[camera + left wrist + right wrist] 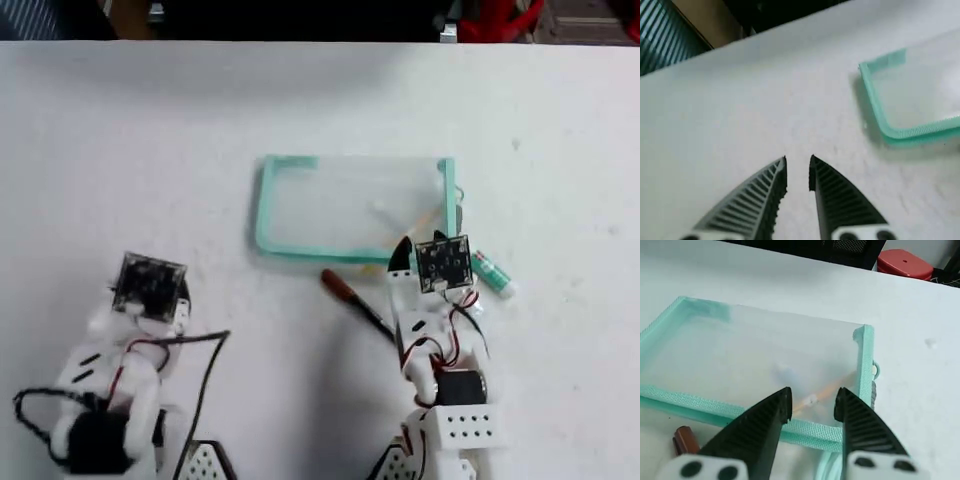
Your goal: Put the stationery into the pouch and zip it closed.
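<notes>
A: Your right gripper [813, 397] sits closest to the pouch. Its two black fingers [765, 420] stand apart, with nothing caught between them.

B: Agreed. You have it hanging over the pouch [862, 360], at the teal edge nearest the arms and close to the corner with the zipper ring [875, 370].

A: Through the clear wall just past your fingertips you can see a thin tan pencil [827, 388] with a pale tip, lying slantwise. Something whitish lies farther in, too blurred to name.

B: You cannot tell from these views whether the zip is open or shut.

A: Outside the pouch, look at the high view. Your pen [345, 292], brown at one end, lies slanted on the table [130, 130], just beside the pouch's near edge and next to the right arm.

B: On the other side of that arm you have a green-and-white stick [493, 274], just off the pouch's right corner.

A: Your left gripper [798, 167] has its ribbed fingers slightly parted and holds nothing, over bare table.

B: The high view puts your left arm [150, 290] well to the left of the pouch, apart from all the stationery.
</notes>
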### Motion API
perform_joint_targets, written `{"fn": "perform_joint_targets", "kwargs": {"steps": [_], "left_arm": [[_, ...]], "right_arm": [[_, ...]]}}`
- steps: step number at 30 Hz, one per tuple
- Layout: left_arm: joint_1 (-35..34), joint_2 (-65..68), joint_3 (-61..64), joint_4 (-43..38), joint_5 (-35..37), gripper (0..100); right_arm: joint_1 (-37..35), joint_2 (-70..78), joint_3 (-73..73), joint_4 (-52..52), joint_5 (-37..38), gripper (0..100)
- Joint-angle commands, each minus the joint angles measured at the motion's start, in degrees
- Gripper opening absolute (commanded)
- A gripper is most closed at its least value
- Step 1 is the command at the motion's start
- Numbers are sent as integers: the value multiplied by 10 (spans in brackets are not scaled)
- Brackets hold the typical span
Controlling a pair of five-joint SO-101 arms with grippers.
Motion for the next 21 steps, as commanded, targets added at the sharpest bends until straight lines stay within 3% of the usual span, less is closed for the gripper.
{"fn": "perform_joint_targets", "kwargs": {"steps": [1,5,11,15,18,21], "left_arm": [[-4,0,-83,3,-70,94],[1,0,-83,-18,-147,91],[8,0,-155,-85,-42,93],[28,7,-199,-101,-50,94],[58,82,-202,-99,-107,94],[45,234,-236,-98,-111,94]], "right_arm": [[0,-4,-4,-16,2,152],[0,-4,-4,-16,2,152],[0,-4,-4,-15,2,152],[0,-4,-4,-15,2,152],[-2,-4,-3,-16,2,152],[-2,-4,-3,-16,2,152]]}}
